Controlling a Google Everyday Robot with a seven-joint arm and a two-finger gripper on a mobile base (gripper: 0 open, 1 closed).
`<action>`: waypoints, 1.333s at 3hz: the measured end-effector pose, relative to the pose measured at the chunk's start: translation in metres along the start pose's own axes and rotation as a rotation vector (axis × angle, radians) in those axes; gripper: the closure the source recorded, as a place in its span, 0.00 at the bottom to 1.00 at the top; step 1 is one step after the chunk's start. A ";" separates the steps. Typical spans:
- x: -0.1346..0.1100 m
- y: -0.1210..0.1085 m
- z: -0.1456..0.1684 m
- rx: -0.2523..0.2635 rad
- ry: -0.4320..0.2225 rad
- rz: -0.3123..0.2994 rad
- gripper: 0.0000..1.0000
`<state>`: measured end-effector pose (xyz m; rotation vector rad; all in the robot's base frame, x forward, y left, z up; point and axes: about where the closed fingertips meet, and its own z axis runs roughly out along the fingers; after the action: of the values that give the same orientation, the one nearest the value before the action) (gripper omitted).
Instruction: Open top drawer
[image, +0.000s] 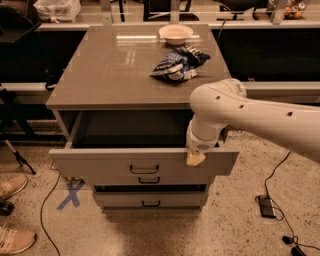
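Hanging over the front rim of the top drawer (100, 165), the tool (196, 158) sits right of its handle (144, 169); grip state cannot be told.

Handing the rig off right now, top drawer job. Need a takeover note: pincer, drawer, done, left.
The pincer: down at the upper edge of the drawer front, right of the handle, at the end of the white arm.
Wide grey-taupe top drawer: pulled well out of the grey cabinet, dark interior exposed; small black bar handle free.
Done: drawer looks open.
Left: probably keep pulling the front further open.
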<state>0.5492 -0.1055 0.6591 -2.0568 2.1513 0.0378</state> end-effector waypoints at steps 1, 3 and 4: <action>0.003 0.012 -0.004 -0.004 -0.008 0.028 0.89; 0.011 0.026 -0.012 0.021 -0.017 0.069 1.00; 0.018 0.043 -0.004 0.050 -0.065 0.091 1.00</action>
<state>0.5049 -0.1213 0.6569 -1.9035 2.1826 0.0611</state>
